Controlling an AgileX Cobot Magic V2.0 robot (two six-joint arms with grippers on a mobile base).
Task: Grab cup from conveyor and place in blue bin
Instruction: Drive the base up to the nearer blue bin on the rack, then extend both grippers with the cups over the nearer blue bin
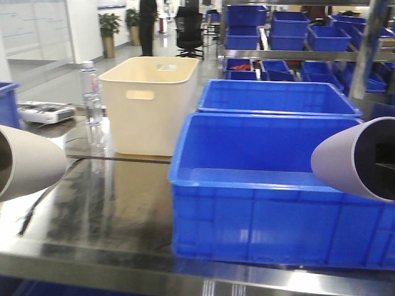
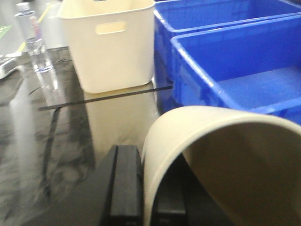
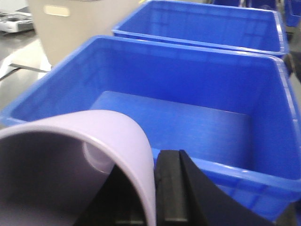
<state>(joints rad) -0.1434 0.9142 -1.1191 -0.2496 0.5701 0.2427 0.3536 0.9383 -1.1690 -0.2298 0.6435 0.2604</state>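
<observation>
My left gripper (image 2: 148, 197) is shut on the wall of a cream cup (image 2: 221, 155), one finger inside and one outside. The cup lies on its side, mouth toward the camera, above the steel table left of the blue bin (image 2: 197, 70). It also shows at the left edge of the front view (image 1: 28, 160). My right gripper (image 3: 151, 197) is shut the same way on a lilac cup (image 3: 94, 132), held just before the blue bin's near rim (image 3: 225, 169). This cup shows at the right of the front view (image 1: 345, 157). The bin (image 1: 259, 203) looks empty. The conveyor is out of view.
A second blue bin (image 1: 278, 98) stands right behind the first. A cream-white tub with handle cutouts (image 1: 145, 105) stands to their left, with a clear water bottle (image 1: 91, 98) beside it. Shelves of small blue bins (image 1: 296, 31) are at the back right.
</observation>
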